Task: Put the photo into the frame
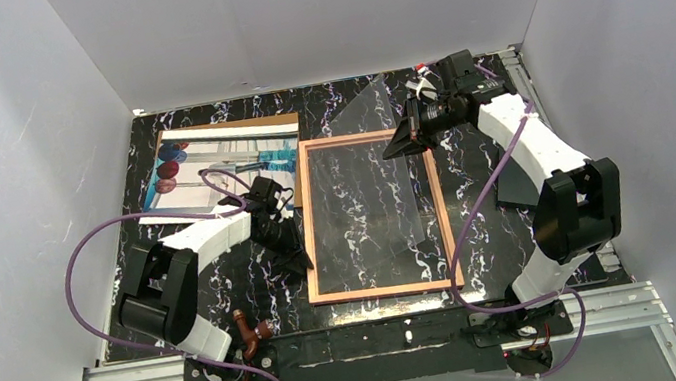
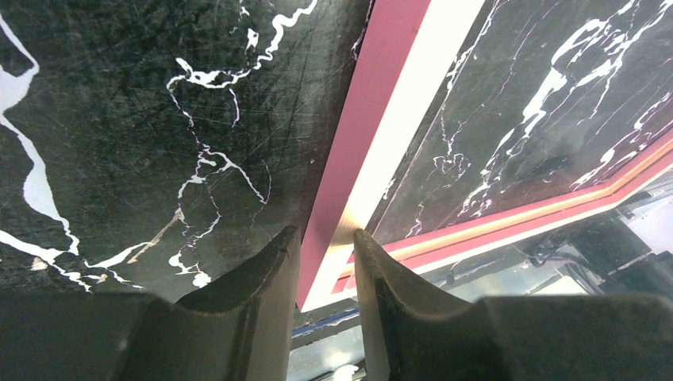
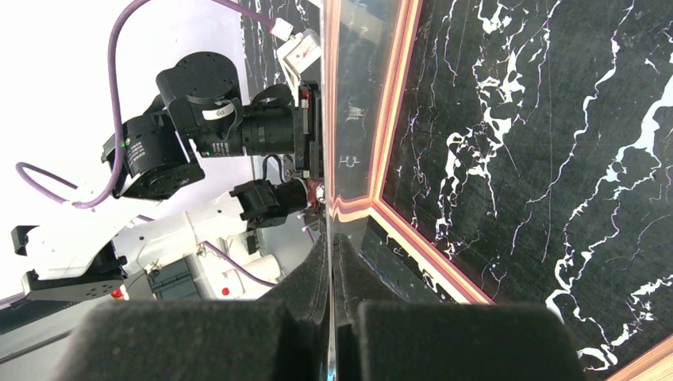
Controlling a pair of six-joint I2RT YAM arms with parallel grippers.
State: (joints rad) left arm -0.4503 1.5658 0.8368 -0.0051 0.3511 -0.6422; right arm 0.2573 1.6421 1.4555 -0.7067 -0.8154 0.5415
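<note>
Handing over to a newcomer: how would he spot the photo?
Start at the black marble table, far-left corner. The photo lies there on a brown board, left of the frame; it alone is a printed picture, teal with red and blue balloons.

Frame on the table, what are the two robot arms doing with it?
The frame lies flat, copper side up. The right gripper is pinching the clear pane and holds it tilted up over the frame. The left gripper has its fingers on either side of the frame's left edge. The photo is not in yet; it lies at the far left.
</note>
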